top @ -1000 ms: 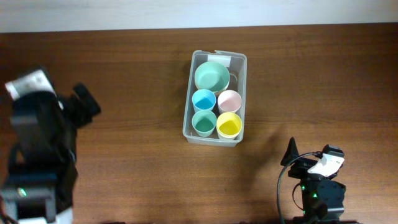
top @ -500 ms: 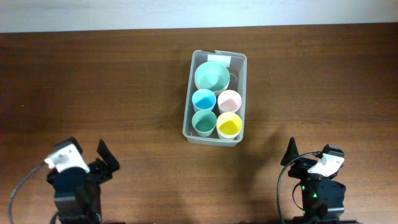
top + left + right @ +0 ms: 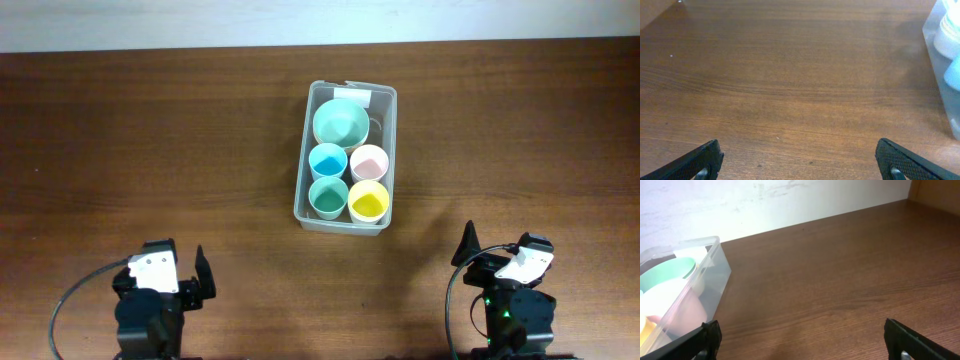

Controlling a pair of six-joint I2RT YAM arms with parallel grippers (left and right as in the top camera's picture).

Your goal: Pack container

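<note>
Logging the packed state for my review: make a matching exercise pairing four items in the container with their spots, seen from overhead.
Items:
1. mint-green bowl
2. blue cup
3. pink cup
4. yellow cup

Spots in the container:
A. end nearest the arms, right side
B. end by the white label
C. middle, left side
D. middle, right side

Pairs: 1-B, 2-C, 3-D, 4-A

Overhead: high, looking straight down over the whole brown wooden table (image 3: 150, 130); clear plastic rectangular container (image 3: 341, 226) sits mid-frame.
Left wrist: low, close to the tabletop, facing forward; container at right edge.
Right wrist: low, facing the white wall (image 3: 740, 200); container at left edge.
Shared: container, tabletop.
</note>
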